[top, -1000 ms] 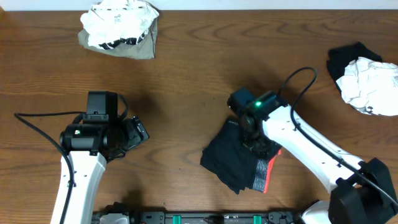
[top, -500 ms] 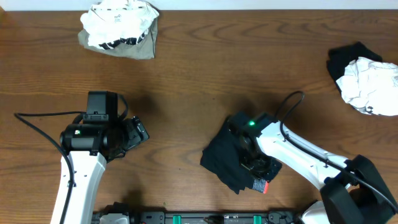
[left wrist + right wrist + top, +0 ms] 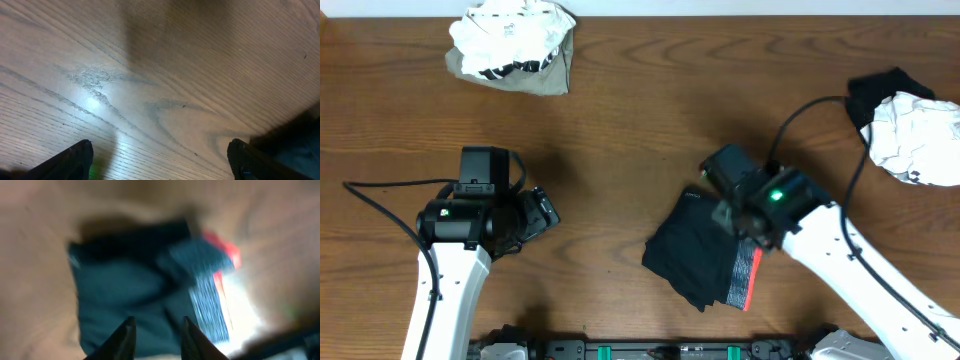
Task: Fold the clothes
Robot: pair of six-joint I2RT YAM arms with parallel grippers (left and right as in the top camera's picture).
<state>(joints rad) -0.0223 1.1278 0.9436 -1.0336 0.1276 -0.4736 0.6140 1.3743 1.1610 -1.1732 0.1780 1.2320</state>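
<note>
Looks like the close of one fold: black garment (image 3: 695,255) in a compact bundle at lower centre of the overhead view, with a grey band and coral-red edge showing along its right side. Just over it the right gripper (image 3: 157,335), fingers narrowly parted with nothing between them; too blurred in the wrist view to tell whether touching cloth. At centre left the left gripper (image 3: 160,157), spread wide over the bare table (image 3: 150,75), holding nothing. Not yet folded: a white and olive heap (image 3: 512,45) at upper left and a white and black heap (image 3: 910,130) at the right edge. Next, probably: lift clear without dragging the bundle, reach for a heap, pinch one garment only, and draw it onto open wood for spreading.
</note>
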